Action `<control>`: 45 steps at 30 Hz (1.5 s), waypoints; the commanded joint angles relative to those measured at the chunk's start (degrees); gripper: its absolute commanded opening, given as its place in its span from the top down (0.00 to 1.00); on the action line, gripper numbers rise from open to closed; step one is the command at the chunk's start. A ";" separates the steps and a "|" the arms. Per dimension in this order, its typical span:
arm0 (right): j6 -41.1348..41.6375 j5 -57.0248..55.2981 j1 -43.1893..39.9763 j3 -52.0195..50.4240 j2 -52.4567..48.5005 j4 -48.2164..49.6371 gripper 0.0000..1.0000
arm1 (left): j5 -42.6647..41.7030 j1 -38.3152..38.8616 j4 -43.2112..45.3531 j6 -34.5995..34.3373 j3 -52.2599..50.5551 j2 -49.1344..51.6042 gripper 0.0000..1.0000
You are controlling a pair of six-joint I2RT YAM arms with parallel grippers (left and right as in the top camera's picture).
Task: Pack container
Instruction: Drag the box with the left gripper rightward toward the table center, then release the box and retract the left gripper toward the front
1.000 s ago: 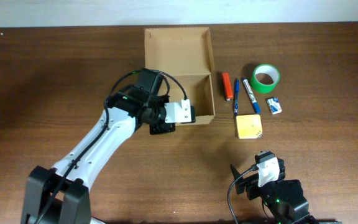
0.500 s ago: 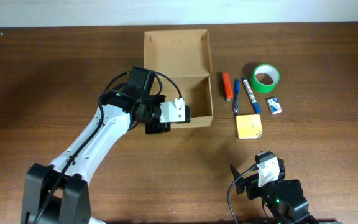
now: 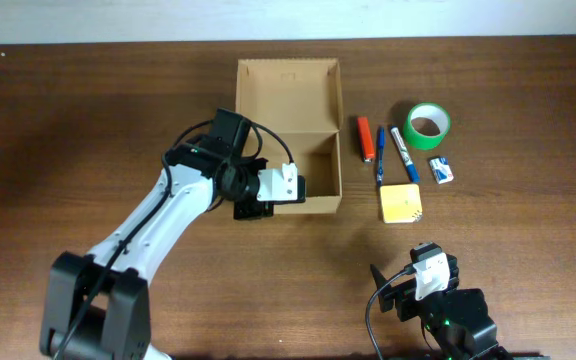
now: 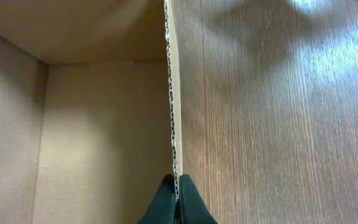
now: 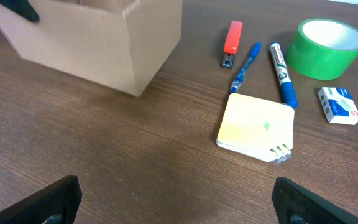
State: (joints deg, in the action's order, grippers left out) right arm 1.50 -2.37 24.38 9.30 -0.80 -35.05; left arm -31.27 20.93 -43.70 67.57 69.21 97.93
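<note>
Surface: dark brown wood-grain table [image 3: 68, 120], pale wall strip along its far edge.
Container: tan cardboard box [image 3: 313, 160], centre of the table toward the far side; flap lid folded back flat behind it, interior showing nothing but bare cardboard.
Left arm: I reach in from the near left, wrist at the box's left corner.
Left hand [image 4: 177, 202]: jaws pinched together on the top edge of the box's near wall, at its left end; one finger inside the box, the other outside over the table.
Right hand [image 5: 176, 202]: jaws spread as wide as they go, holding nothing, low above the table's near edge, well apart from the box.
Tape roll [image 3: 428, 123]: green, lying flat, right of the box.
Pad [image 3: 401, 203]: square, yellow, near side of the stationery group.
Marker [image 3: 404, 153]: blue body, beside the tape roll.
Pen [image 3: 379, 154]: blue, just left of the marker.
Red item [image 3: 365, 138]: small, dark tip, between pen and box; type not determinable.
Small packet [image 3: 442, 170]: white and blue, near side of the tape roll.
</note>
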 commanded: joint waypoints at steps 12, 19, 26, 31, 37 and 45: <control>0.44 -0.92 0.31 -0.42 0.66 0.15 0.01 | -0.94 -0.09 -0.11 -5.16 2.16 -0.79 0.00; 0.44 -0.92 0.31 -0.42 0.66 0.15 0.01 | -2.19 -0.09 -1.29 -13.33 5.22 -11.54 0.00; 0.44 -0.92 0.31 -0.42 0.66 0.15 0.01 | 3.32 -0.11 -1.36 -21.99 5.25 -23.41 0.00; 0.44 -0.92 0.31 -0.42 0.63 0.15 0.01 | 21.53 -0.11 -1.38 -44.65 5.18 -24.83 0.00; 0.44 -0.92 0.31 -0.42 0.66 0.15 0.01 | 28.11 -0.11 -1.66 -67.17 4.92 -20.79 0.00; 0.44 -0.92 0.31 -0.42 0.63 0.15 0.01 | 29.14 -0.11 -2.01 -81.29 4.92 -11.58 0.00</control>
State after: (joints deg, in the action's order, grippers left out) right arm 1.48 -2.37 24.38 9.30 -0.80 -35.05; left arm -3.97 20.97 -45.58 -5.28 74.11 83.50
